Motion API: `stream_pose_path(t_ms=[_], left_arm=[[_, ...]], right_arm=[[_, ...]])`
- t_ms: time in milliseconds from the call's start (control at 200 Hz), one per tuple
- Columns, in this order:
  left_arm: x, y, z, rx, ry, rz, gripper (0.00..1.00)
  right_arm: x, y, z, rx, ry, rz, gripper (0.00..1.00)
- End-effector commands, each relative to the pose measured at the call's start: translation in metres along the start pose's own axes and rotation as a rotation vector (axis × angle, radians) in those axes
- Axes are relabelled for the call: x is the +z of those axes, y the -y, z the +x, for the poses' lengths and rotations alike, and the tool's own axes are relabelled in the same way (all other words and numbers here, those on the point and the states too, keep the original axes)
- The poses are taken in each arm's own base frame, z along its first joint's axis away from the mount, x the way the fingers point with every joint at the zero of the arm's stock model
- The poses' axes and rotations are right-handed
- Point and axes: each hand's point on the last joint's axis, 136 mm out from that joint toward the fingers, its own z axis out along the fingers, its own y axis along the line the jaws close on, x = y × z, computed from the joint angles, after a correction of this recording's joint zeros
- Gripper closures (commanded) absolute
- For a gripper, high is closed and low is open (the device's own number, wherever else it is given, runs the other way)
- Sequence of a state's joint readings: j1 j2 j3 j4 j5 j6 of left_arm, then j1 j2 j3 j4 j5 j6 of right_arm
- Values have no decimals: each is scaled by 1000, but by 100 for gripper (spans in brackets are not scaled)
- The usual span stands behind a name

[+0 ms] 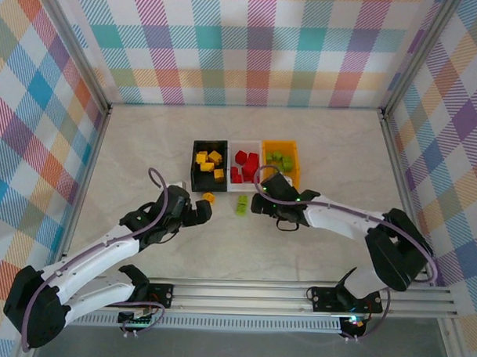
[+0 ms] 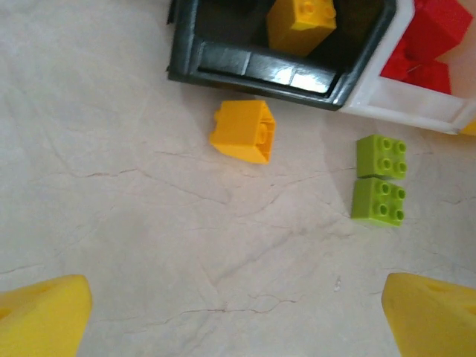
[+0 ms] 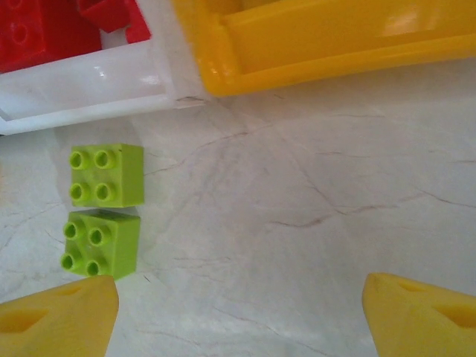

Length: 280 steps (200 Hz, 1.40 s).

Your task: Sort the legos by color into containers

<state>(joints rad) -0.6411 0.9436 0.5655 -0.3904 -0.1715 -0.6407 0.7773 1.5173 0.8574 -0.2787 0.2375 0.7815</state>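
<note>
Currently three containers stand in a row on the surface (image 1: pixel 333 150), walls touching: white bin (image 1: pixel 244 181) in the middle, black bin (image 1: pixel 195 171) on its left, orange-yellow bin (image 1: pixel 295 166) on its right. Each bin's long axis runs away from the arm bases.

Loose legos, counted: three.
- Two lime green bricks (image 1: pixel 242 200) (image 1: pixel 240 210), studs up, sit just in front of the white bin's near wall. They touch and form a short line pointing at that wall. Right wrist view: nearer brick (image 3: pixel 102 244) is turned slightly against the farther one (image 3: pixel 106 175).
- One yellow-orange brick (image 1: pixel 209 197) lies left of the white bin, just in front of the black bin's near wall, tipped onto a side (image 2: pixel 243 132).

Sorted legos: four yellow-orange ones countable in the black bin. Red ones fill the white bin and green ones the orange-yellow bin; their counts are not clear.

Left end effector (image 1: pixel 198 212) hovers front-left of the white bin, fingers (image 2: pixel 41 316) wide apart with nothing between. Right end effector (image 1: pixel 261 201) hovers front-right of the white bin, fingers (image 3: pixel 59 320) likewise apart and empty.
</note>
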Motion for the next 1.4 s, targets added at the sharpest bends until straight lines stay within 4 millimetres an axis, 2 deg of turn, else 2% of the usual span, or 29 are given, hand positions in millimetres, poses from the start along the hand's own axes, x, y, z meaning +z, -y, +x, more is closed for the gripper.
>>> stream_pose_path(t_ms=[0,105,170,420,615,695,850,980,1115,1210,1280,1395], left_arm=[[-1,-7,1,-35,27,-15,0],[-1,-15,2,-35,38,-46,0],[-2,-20,0,-37,49,-76,0],[-4,-23,-3,-30,58,-100,0],[-3,-24,-4,-27,60,-109,0],[-3,-22,-5,-24,61,-105,0],[-2,-22,-4,-21,53,-106,0],[-1,-23,-3,-19,47,-115,0],[-2,-21,-4,-21,53,-104,0],[-3,-19,-5,-18,55,-93,0],[-4,-19,-7,-19,59,-96,0],[-8,-16,-11,-20,67,-86,0]], right_arm=[[5,-32,-13,-11,23,-74,15],[15,-54,-11,-76,5,-79,14],[23,-58,-8,-100,-10,-41,15],[45,-48,17,-156,-73,157,19],[58,-44,37,-178,-122,193,30],[61,-45,37,-179,-112,186,37],[61,-50,29,-208,-72,165,42],[64,-56,25,-224,-63,146,50],[61,-63,25,-236,-57,97,60],[52,-64,23,-231,-41,66,65],[40,-66,20,-226,-22,37,67],[9,-68,6,-221,37,-3,68]])
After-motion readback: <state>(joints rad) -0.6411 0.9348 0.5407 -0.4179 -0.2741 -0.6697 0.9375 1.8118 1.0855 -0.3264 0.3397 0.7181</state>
